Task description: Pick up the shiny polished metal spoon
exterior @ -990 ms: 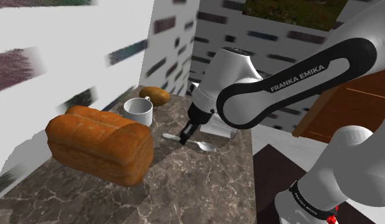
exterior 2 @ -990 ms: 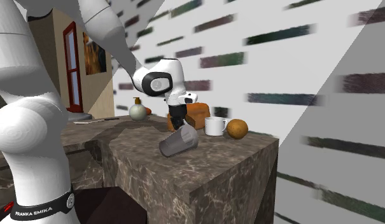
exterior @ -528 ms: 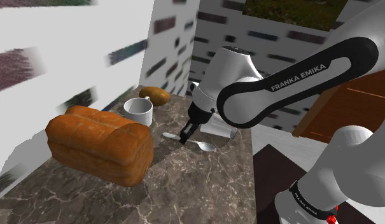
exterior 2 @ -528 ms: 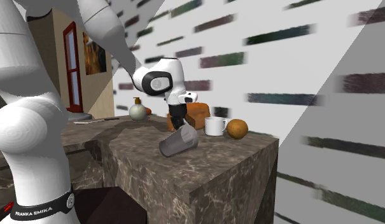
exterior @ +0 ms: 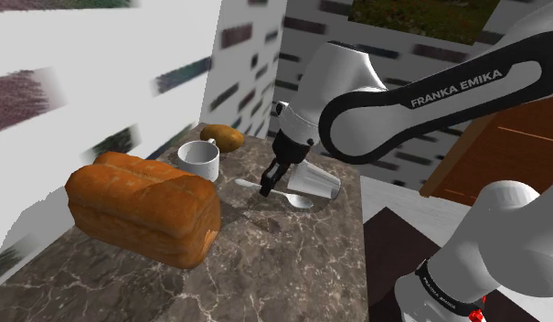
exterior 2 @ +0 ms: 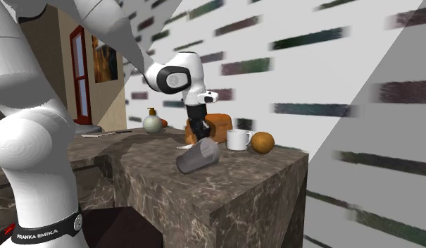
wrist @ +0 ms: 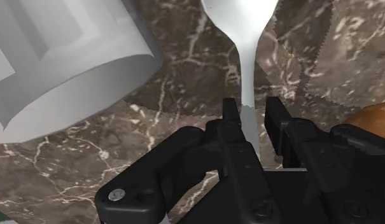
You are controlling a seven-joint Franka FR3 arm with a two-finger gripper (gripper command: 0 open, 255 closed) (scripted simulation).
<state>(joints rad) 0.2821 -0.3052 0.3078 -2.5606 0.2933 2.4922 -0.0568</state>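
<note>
Hidden: the near end of the smooth pale-grey spoon (wrist: 243,28) disappears where its handle slips between the 2 black fingers (wrist: 228,116). In the wrist view the frame edge clips the top of its bowl.
Barely seen: in the second exterior view we get just a white sliver of the spoon (exterior 2: 184,149), tucked behind the grey cup lying on its side (exterior 2: 197,158).
Hard to call: there's an orange-brown patch at the wrist view's edge, beside 1 finger, and we can't say whether it is loaf or potato. Nor can we tell whether the spoon touches the stone.
Spoon's look: it is drawn plain pale grey-white, with a rounded bowl and a slim handle that widens toward the bowl.
Spoon's place: we find the spoon (exterior: 292,198) over the dark veined marble counter (exterior: 283,265). It sits between the white mug (exterior: 201,161) and the tipped cup (exterior: 318,183), bowl end just beside the cup.
Jaws: the black gripper (wrist: 250,121) has them drawn in on the handle, pinching it.
Gripper's pose: in the shoulder view the gripper (exterior: 269,186) points down at the handle.
Neighbours: a big golden-brown bread loaf (exterior: 142,206) lies at the shoulder view's left. A brown potato (exterior: 224,137) sits behind the mug, near the wall.
In the way: the cup crowds the bowl end, and the mug is near the handle end.
</note>
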